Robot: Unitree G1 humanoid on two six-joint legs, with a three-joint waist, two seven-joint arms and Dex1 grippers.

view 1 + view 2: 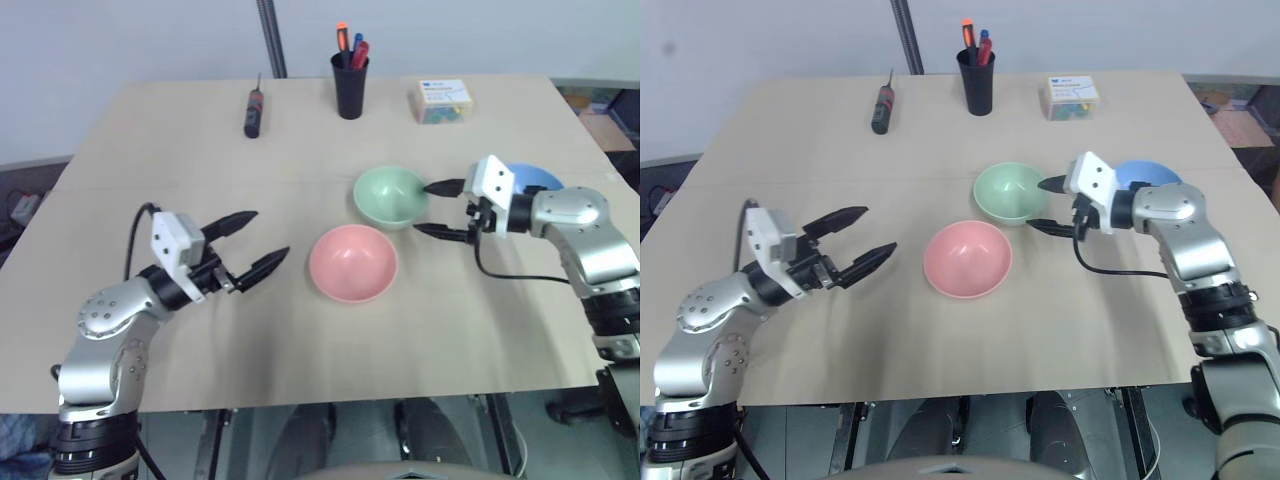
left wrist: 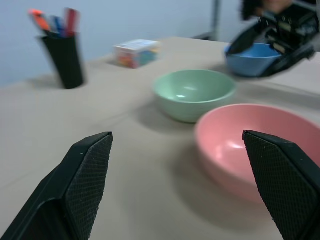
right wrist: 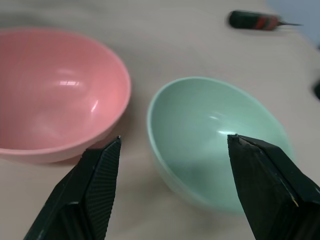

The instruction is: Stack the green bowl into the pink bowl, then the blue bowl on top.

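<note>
Head views: the right gripper (image 1: 438, 208) hangs with its fingers spread apart and empty just at the right-hand rim of the green bowl (image 1: 391, 195), which sits near the middle of the tabletop (image 1: 200, 320). The pink bowl (image 1: 353, 262) lies just beside the green one, toward the near edge and a little left. The blue bowl (image 1: 532, 178) sits behind the right wrist, toward the right edge. The left gripper (image 1: 252, 245), fingers also wide and empty, is left of the pink bowl and well apart from the green, so the right arm is likely better placed to lift it. Three bowls, one of each colour

Left wrist view: pink nearest, green beyond, blue farthest

Right wrist view: the green bowl's rim lies between the spread fingers (image 3: 97, 192), pink alongside
</note>
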